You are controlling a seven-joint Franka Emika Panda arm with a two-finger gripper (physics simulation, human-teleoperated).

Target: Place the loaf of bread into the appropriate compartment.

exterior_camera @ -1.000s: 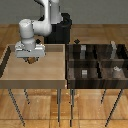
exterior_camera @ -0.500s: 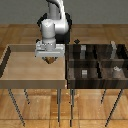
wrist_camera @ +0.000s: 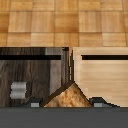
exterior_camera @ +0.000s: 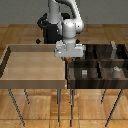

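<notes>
My gripper (exterior_camera: 67, 57) hangs over the gap between the tan tray (exterior_camera: 30, 70) and the dark brown striped four-cell bin (exterior_camera: 75, 76). It is shut on the loaf of bread (wrist_camera: 66, 98), a tan-brown lump between the fingertips (wrist_camera: 35, 103) in the wrist view. The near cell on the exterior view's left holds a small low grey cube (exterior_camera: 84, 73), which also shows in the wrist view (wrist_camera: 18, 90). The gripper is a little short of that cell and above it.
The near cell on the exterior view's right holds a white roundish piece (exterior_camera: 116, 70). The far cells hold tall grey blocks (exterior_camera: 114, 48). The tray and bin walls (wrist_camera: 67, 65) stand side by side on thin-legged stands over a wooden floor.
The gripper has moved from over the tray's left part toward the exterior view's right, to the tray's edge beside the bin, carrying the bread.
</notes>
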